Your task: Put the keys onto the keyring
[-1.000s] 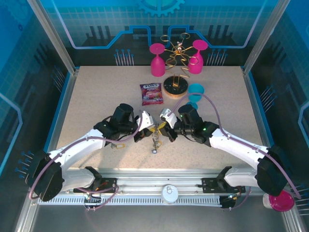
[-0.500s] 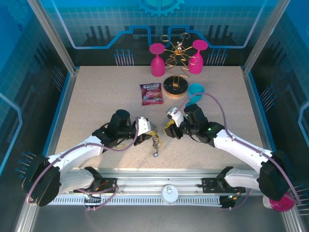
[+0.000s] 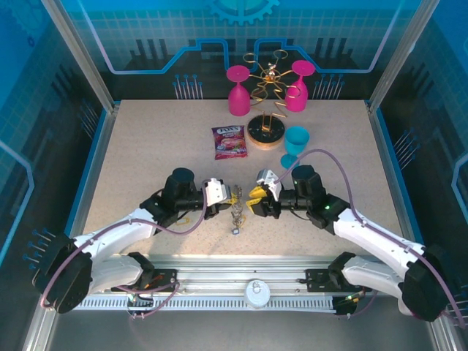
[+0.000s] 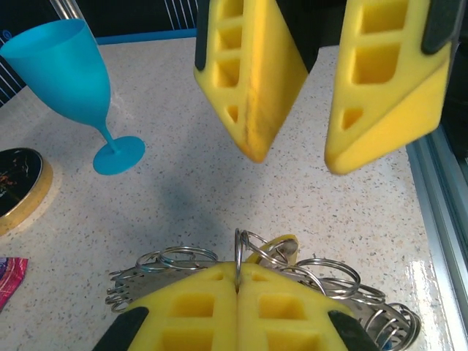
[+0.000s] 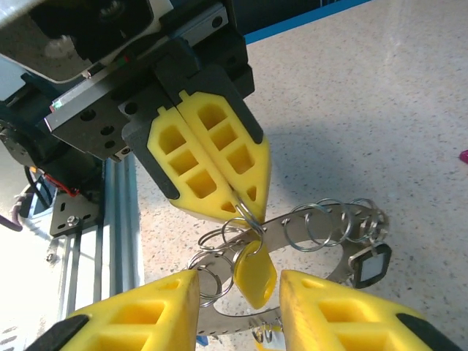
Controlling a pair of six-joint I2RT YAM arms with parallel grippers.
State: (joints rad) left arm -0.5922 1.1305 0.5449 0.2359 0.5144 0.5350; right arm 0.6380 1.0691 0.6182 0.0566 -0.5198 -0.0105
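Claws are facing each other tip to tip over the near middle of the speckled desk. The left claw is clamping its yellow fingers fully together, pinching one small wire loop on the rim of the keyring. The flat grey ring is hanging from that pinch, with more wire loops bunching along its edge; whether its lower end is touching the desk cannot be told. A yellow-headed key is dangling from a loop just below the left claw's tips. A small dark-framed tag with a white face is sitting at the ring's far end.

The right claw is standing partly open and gripping nothing. From the right wrist, the yellow-headed key is showing in the gap between its fingers, though contact cannot be judged. From the left wrist, those two fingers are hovering above the ring, clear of it. A blue goblet is standing upright behind the right arm, and a snack packet is lying farther back.
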